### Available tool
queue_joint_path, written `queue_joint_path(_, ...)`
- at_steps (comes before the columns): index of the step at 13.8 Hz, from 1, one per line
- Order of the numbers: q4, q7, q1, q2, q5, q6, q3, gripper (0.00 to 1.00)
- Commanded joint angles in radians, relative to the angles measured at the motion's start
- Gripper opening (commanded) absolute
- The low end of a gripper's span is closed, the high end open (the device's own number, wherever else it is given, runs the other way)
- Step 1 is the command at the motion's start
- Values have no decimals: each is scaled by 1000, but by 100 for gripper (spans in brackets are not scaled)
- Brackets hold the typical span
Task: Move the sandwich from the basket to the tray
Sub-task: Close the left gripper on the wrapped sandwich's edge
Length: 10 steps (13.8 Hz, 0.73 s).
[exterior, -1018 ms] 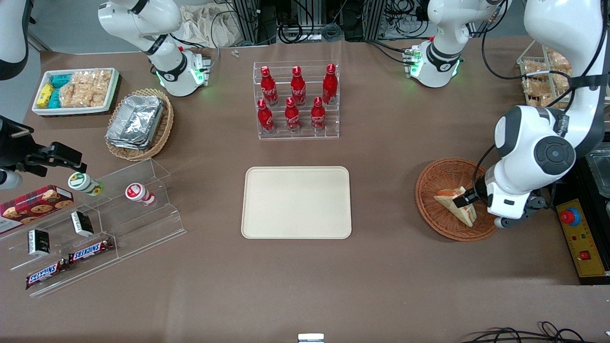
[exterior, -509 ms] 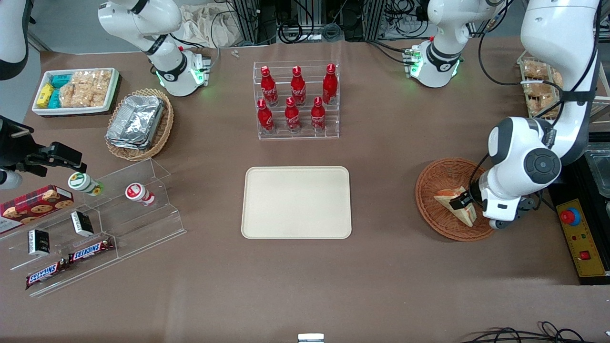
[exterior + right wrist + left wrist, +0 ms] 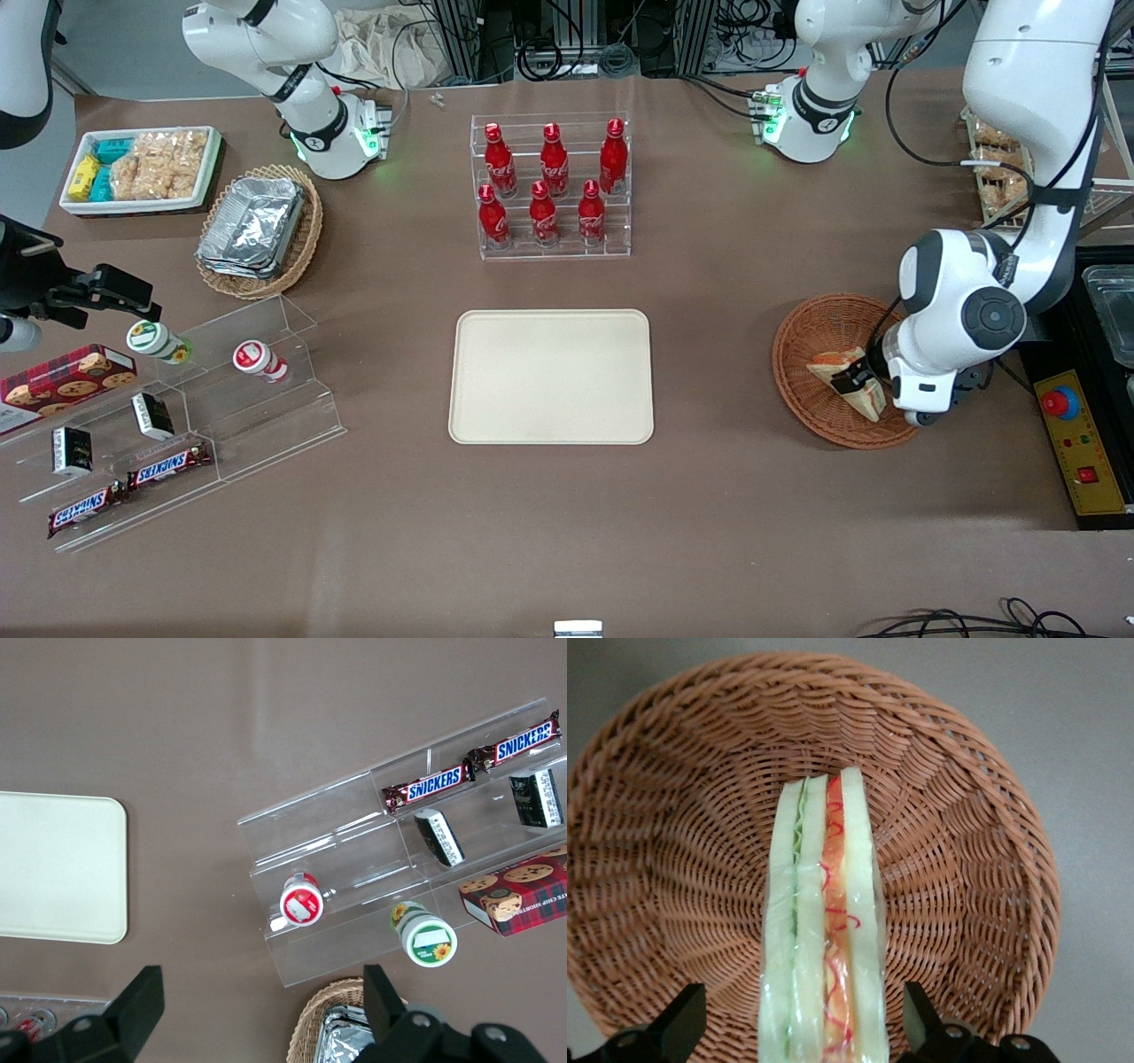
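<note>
The left arm's gripper (image 3: pixel 802 1036) has descended, its open fingers now straddling the triangular white-bread sandwich (image 3: pixel 822 930), which lies in the round reddish-brown wicker basket (image 3: pixel 802 350). Grasp appears imminent; the cream rectangular tray (image 3: pixel 551 376) awaits.

We see a clear acrylic tiered rack (image 3: pixel 554 252) mid-table holding six red cola bottles (image 3: pixel 542 213). Toward the parked arm's end lie a white rectangular tray (image 3: pixel 133 206) of snack packets, a light tan wicker basket (image 3: pixel 306 239) with silver foil trays (image 3: pixel 252 226), and a clear stepped acrylic stand (image 3: pixel 266 416) carrying two Snickers bars (image 3: pixel 168 465), a red plaid cookie box (image 3: pixel 62 377) and two small round tubs (image 3: pixel 159 341). A yellow control box (image 3: pixel 1085 443) sits at the working arm's end.
</note>
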<state>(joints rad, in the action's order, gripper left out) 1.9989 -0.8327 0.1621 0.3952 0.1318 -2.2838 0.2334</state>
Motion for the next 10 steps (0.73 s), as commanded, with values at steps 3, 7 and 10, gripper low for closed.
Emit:
queue_joint_path(3, 3, -74, -6, 25, 17, -51, 1, 2)
queue_joint_path(7, -25, -83, -10, 18, 15, -36, 4, 0)
queue_joint_path(10, -72, -75, -12, 4, 17, 42, 9, 0)
